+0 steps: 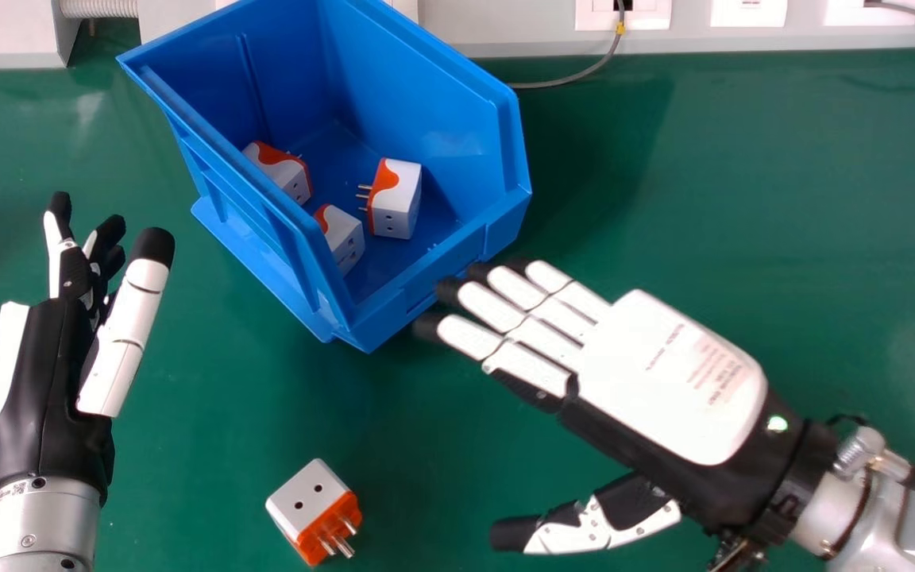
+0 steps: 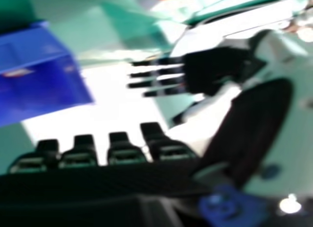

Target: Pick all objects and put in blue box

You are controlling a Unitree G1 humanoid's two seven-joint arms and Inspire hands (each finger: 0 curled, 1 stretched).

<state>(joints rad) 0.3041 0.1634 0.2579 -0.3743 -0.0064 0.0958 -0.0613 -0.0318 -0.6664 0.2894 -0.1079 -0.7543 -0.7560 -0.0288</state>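
Over the table's right half in the head view, my right hand is open and empty, its fingers pointing at the near corner of the blue box. In the right hand view, my right hand has straight fingers, with the blue box beyond. At the left, my left hand is open, holding nothing. A white and orange plug adapter lies on the table between the hands, its pins toward the lower right. Inside the box lie three similar adapters.
The green table spreads under everything. Wall sockets line its far edge, and a grey cable runs from them behind the box.
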